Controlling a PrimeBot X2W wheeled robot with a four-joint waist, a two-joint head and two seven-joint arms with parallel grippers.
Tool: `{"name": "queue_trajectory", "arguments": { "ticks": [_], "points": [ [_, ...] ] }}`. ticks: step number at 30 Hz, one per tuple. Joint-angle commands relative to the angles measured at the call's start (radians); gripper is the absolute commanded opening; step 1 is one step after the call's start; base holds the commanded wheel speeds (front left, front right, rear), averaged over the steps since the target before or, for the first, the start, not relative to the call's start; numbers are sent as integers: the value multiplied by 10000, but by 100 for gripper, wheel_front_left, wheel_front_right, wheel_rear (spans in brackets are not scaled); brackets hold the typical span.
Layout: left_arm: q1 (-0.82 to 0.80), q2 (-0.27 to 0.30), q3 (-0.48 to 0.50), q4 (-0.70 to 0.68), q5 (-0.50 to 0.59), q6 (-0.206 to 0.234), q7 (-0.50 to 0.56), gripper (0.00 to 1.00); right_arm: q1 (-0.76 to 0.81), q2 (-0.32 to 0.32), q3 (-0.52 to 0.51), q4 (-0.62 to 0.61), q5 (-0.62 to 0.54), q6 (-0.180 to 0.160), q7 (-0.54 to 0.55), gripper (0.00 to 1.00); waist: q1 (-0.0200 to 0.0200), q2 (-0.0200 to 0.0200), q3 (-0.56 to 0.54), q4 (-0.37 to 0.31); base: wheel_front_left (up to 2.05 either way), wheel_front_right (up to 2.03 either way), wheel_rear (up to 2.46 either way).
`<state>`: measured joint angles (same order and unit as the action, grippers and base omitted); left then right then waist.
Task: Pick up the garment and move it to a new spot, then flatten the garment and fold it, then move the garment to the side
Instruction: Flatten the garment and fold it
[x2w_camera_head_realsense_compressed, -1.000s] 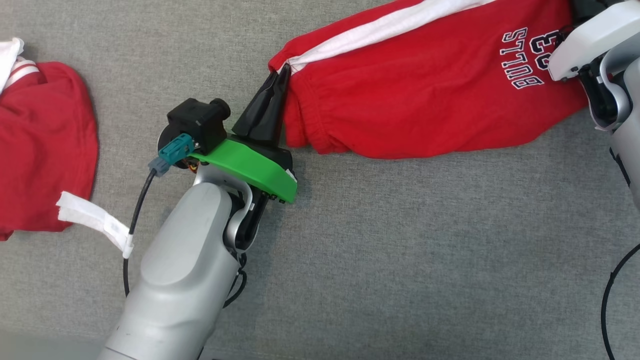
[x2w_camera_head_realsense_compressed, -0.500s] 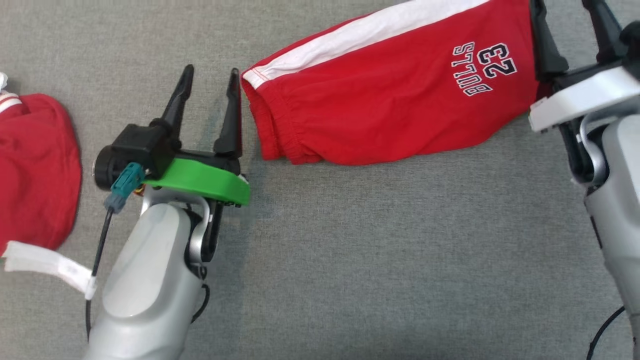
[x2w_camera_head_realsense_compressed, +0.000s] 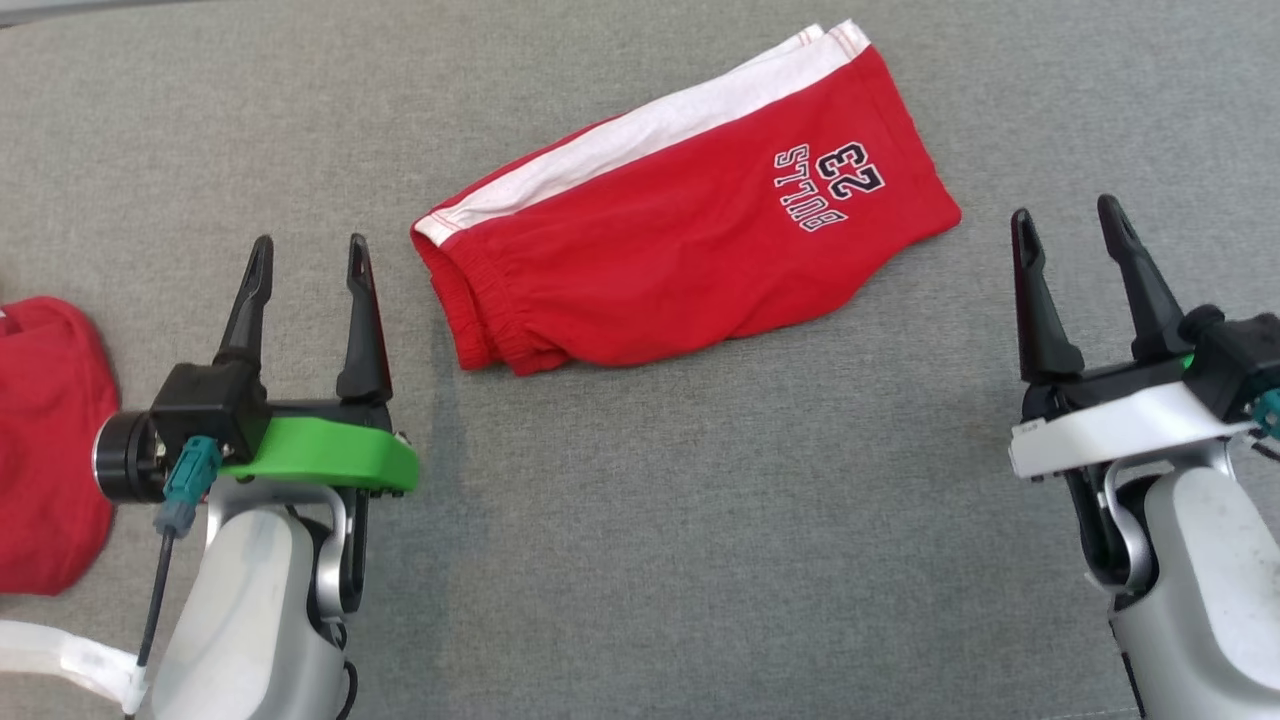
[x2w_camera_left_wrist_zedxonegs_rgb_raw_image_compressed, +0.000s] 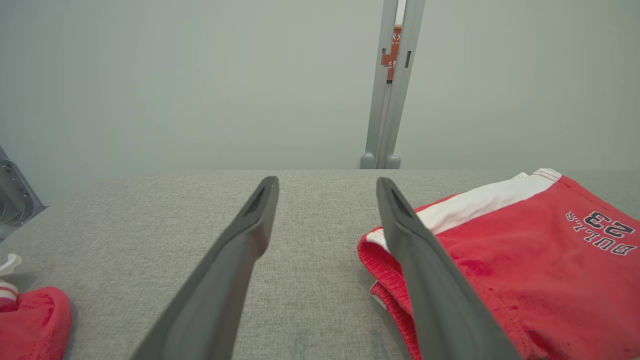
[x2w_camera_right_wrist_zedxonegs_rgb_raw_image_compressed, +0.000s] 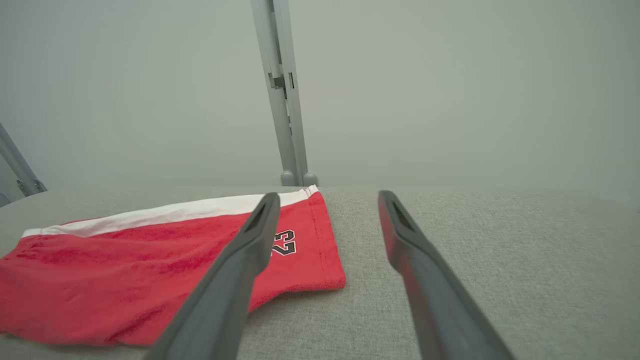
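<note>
Grey woven cloth is covering the counter (x2w_camera_head_realsense_compressed: 650, 520), lying bare along its near part.

Item, near left: left pincer (x2w_camera_head_realsense_compressed: 310, 245) on a green mount, its pale forearm rising from the bottom edge, wrist sitting level, both dark fingers pointing away over the counter; jaws standing wide apart, grasping nothing.

Item, near right: right pincer (x2w_camera_head_realsense_compressed: 1065, 210) on a white mount, mirroring that pose, fingers leaning slightly inward; jaws likewise spread and empty.

Item, left edge: second red garment (x2w_camera_head_realsense_compressed: 45, 440), lying well apart from the work, a white strap (x2w_camera_head_realsense_compressed: 60, 655) trailing just nearer.

Item, middle to far: red shorts (x2w_camera_head_realsense_compressed: 680, 250), the task's garment, lying flat between the two pincers and touching neither; doubled over, white side stripe running along the far edge, elastic waistband facing the left pincer, numbered hem facing the right.

Item, far: grey post (x2w_camera_left_wrist_zedxonegs_rgb_raw_image_compressed: 392, 85) standing beyond the counter's back edge.

Handling note: the fold is looking done or nearly so, and the shift aside is probably coming due. Each pincer should be closing on both layers together, one at the waistband, one at the hem, staying low and lifting evenly so the layers are not sliding apart.
</note>
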<state>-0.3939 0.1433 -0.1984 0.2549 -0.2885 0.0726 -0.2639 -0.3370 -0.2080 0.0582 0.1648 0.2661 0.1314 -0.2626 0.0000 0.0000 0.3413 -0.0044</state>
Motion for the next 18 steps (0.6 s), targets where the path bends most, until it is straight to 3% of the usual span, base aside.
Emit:
{"name": "queue_trajectory", "arguments": {
  "ticks": [1, 9, 18],
  "points": [
    [307, 54, 95, -56, 107, 65, -4, 100, 333, 116, -31, -192, -52, -14, -29, 100, 0, 0, -486, -427, 0, 0, 0],
    [1237, -75, 414, -270, 259, 86, -5, 100, 1331, 360, 75, -710, -131, -14, -30, 100, 0, 0, -853, -599, 0, 0, 0],
    [1333, -197, 453, -267, 348, 27, -5, 100, 1444, 332, 7, -764, -97, -14, -30, 100, 0, 0, -891, -514, 0, 0, 0]
  ]
}}
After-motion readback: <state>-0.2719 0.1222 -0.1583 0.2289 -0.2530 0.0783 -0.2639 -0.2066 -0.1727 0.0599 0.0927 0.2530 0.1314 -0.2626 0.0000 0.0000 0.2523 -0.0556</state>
